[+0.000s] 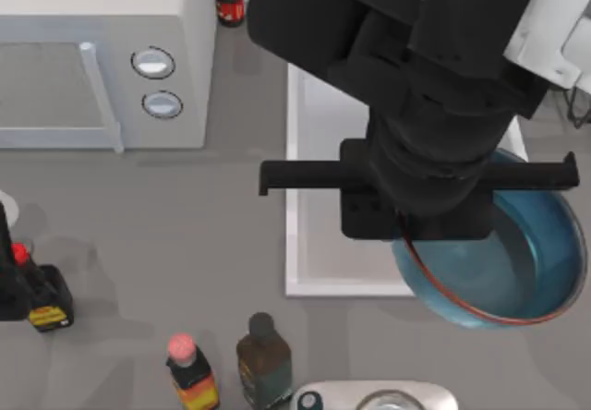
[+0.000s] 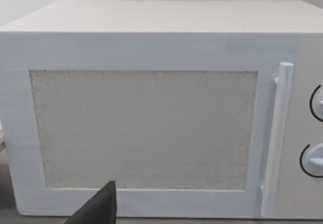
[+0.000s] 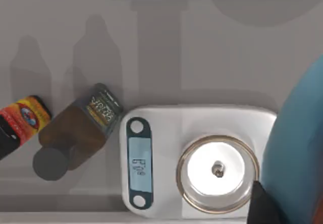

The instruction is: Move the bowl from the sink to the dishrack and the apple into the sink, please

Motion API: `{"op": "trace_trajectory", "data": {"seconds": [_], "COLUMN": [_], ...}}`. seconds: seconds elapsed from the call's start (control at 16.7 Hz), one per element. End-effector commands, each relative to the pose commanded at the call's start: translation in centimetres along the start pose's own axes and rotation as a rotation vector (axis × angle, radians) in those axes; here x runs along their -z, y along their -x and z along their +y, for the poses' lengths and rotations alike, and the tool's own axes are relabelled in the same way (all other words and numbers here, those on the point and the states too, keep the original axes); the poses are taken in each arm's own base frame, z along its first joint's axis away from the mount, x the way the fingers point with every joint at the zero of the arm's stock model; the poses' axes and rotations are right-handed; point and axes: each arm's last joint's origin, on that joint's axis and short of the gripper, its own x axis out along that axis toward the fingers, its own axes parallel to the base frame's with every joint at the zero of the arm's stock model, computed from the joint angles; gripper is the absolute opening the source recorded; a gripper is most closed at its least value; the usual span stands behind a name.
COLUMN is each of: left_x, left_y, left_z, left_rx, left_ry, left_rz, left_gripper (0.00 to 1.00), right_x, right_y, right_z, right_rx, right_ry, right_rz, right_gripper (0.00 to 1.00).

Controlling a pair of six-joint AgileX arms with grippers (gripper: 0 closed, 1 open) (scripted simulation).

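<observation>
The right arm hangs over the sink [image 1: 309,244], its hand (hidden) apparently gripping the bowl [image 1: 517,262]

— We see a glossy blue bowl [image 1: 517,271] with a reddish-brown rim, and a white sink [image 1: 319,244].
— We also see a white microwave [image 1: 102,59] and a grey table [image 1: 166,235].

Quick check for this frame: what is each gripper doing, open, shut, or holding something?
Left gripper: parked facing the microwave; cannot be told.
Right gripper: raised over the sink, shut on the bowl at its rim.
</observation>
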Motion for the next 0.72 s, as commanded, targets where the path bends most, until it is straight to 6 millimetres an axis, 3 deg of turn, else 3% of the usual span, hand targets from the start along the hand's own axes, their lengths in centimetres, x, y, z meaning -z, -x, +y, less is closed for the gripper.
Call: {"op": "trace_trajectory", "data": {"seconds": [0.42,0.6,0.72], "left_x": [0.0,0.0,0.0], "left_y": [0.0,0.0,0.0], "left_z": [0.0,0.0,0.0], "left_rx": [0.0,0.0,0.0], "left_ry": [0.0,0.0,0.0], "left_rz": [0.0,0.0,0.0], "left_gripper": [1.0,1.0,1.0], "right_x": [-0.7,-3.2,-5.7], "right_y": [0.1,0.3,0.3], "right_z": [-0.6,-2.8,-5.3], "right_rx": [-0.038,-0.158,-0.263], "right_ry": [-0.009,-0.041,-0.074], "right_rz": [-0.007,-0.047,-0.112], "right_gripper": [0.0,0.0,0.0]}}
